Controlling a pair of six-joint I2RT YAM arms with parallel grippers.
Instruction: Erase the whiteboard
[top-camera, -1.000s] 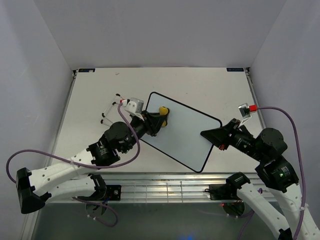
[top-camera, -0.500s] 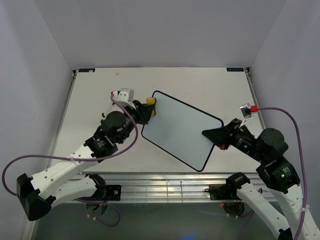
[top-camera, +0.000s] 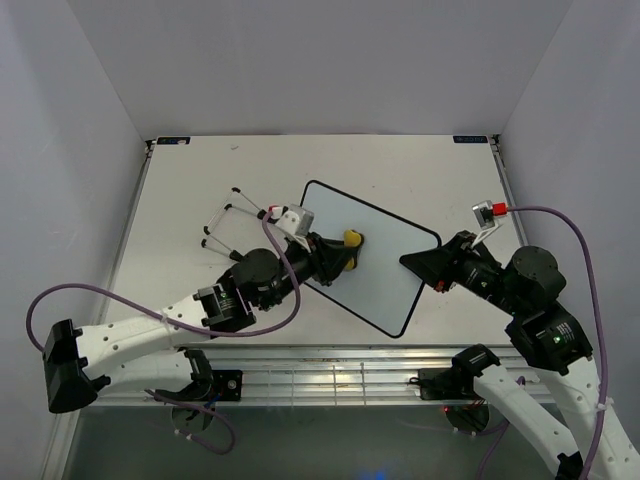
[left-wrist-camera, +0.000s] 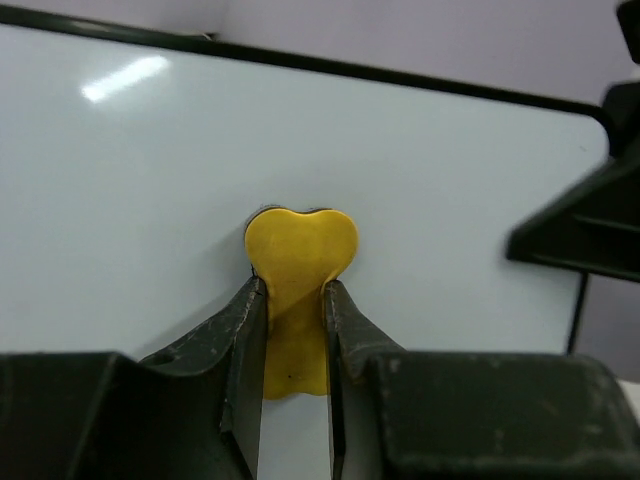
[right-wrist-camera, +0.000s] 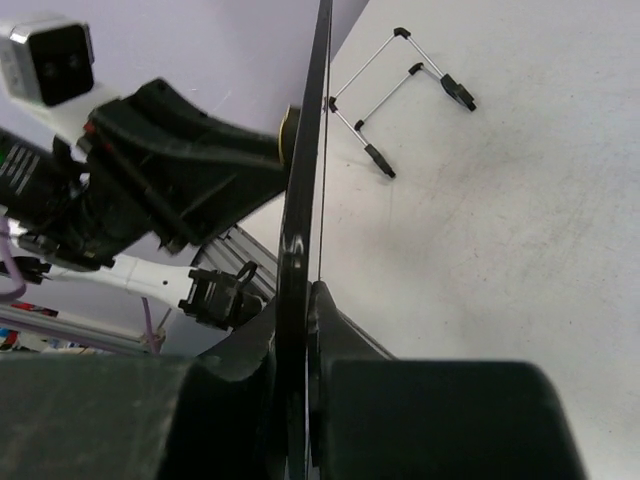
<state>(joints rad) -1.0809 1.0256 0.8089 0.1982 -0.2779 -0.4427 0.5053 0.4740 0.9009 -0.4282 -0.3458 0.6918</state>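
Observation:
The whiteboard (top-camera: 385, 262) is a plain white board with a thin black rim, held tilted above the table. My right gripper (top-camera: 412, 262) is shut on its right edge; in the right wrist view the rim (right-wrist-camera: 300, 200) runs edge-on between the jaws. My left gripper (top-camera: 345, 255) is shut on the yellow peanut-shaped eraser (top-camera: 353, 240) and presses it on the board's middle. In the left wrist view the eraser (left-wrist-camera: 298, 260) sits between my fingers (left-wrist-camera: 240, 320) against the white board face (left-wrist-camera: 430, 190). No writing shows.
A thin wire stand (top-camera: 228, 220) with black tips lies on the white table (top-camera: 190, 190) left of the board; it also shows in the right wrist view (right-wrist-camera: 400, 90). Purple walls enclose the table. An aluminium rail (top-camera: 330, 365) runs along the near edge.
My left gripper has swept the eraser from the board's upper left corner rightward to its middle. The board has shifted slightly in my right gripper.

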